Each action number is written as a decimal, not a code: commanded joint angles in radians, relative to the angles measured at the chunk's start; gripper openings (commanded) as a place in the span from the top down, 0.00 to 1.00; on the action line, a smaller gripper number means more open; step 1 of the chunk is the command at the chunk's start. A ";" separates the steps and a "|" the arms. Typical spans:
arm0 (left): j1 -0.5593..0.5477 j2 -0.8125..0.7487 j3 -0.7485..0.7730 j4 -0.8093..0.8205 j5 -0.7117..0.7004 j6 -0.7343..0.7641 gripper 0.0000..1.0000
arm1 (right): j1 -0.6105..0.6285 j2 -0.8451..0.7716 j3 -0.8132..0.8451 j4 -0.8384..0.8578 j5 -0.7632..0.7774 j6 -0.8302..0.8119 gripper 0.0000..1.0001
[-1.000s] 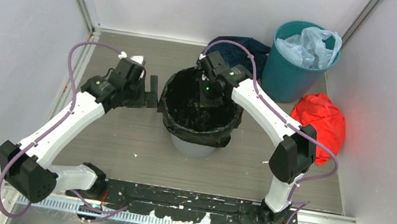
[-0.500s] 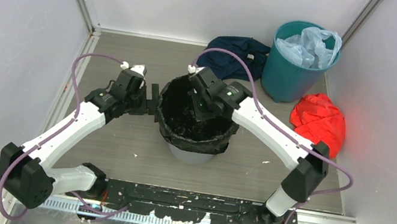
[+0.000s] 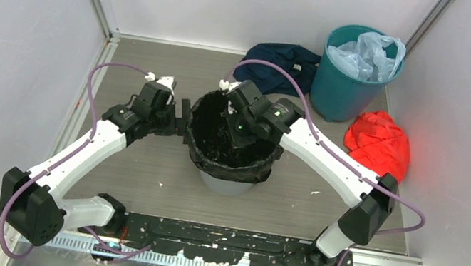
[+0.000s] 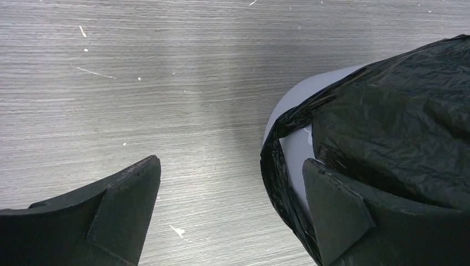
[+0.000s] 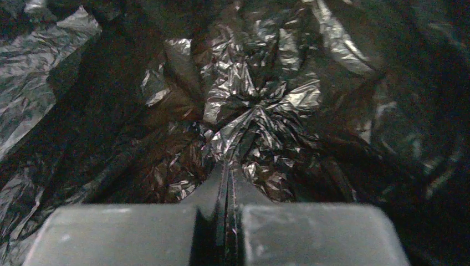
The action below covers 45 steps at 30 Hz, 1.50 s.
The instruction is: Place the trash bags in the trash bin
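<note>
The light grey trash bin [image 3: 228, 184] stands mid-floor, lined with the glossy black trash bag [image 3: 227, 164], whose edge folds out over the rim. My right gripper [image 3: 236, 132] reaches down inside the bin, shut. In the right wrist view its closed fingertips [image 5: 227, 166] press into the crinkled bag [image 5: 260, 105] where the folds gather; no film shows clearly between them. My left gripper [image 3: 181, 115] stands open at the bin's left rim. In the left wrist view the bag's edge [image 4: 275, 166] and a strip of grey bin [image 4: 296, 147] lie between the jaws [image 4: 231, 162], close to the right finger [image 4: 343, 216].
A teal bin [image 3: 344, 90] holding a pale blue plastic bag [image 3: 368, 54] stands at the back right. A red cloth bundle [image 3: 379, 143] lies beside it, and a dark blue cloth [image 3: 280, 64] lies behind the grey bin. Walls close in on three sides.
My right arm has stretched out and raised its gripper slightly inside the bag. The left gripper has shifted slightly down against the bin's left rim.
</note>
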<state>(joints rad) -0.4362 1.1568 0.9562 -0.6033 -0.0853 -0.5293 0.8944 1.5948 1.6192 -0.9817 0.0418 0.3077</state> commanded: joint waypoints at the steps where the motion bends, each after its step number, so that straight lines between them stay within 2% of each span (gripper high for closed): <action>1: 0.005 -0.042 0.021 0.026 0.008 0.020 0.00 | 0.030 0.047 -0.012 0.008 -0.055 -0.047 0.99; 10: 0.005 -0.060 -0.006 0.025 0.006 0.030 0.00 | 0.056 0.097 -0.164 0.084 -0.070 -0.055 0.99; 24: 0.005 -0.064 -0.017 0.029 0.009 0.031 0.00 | 0.054 0.335 -0.160 0.031 -0.144 -0.050 0.99; 38: 0.005 -0.064 -0.038 0.046 0.024 0.026 0.00 | 0.040 0.345 -0.219 0.035 -0.156 -0.003 0.99; 45: 0.004 -0.075 -0.049 0.039 0.021 0.027 0.00 | 0.041 0.286 -0.198 0.030 -0.161 0.009 0.99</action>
<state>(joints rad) -0.4362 1.1130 0.9089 -0.6022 -0.0681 -0.5140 0.9360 1.9491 1.3964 -0.9382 -0.1074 0.3019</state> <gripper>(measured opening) 0.996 0.049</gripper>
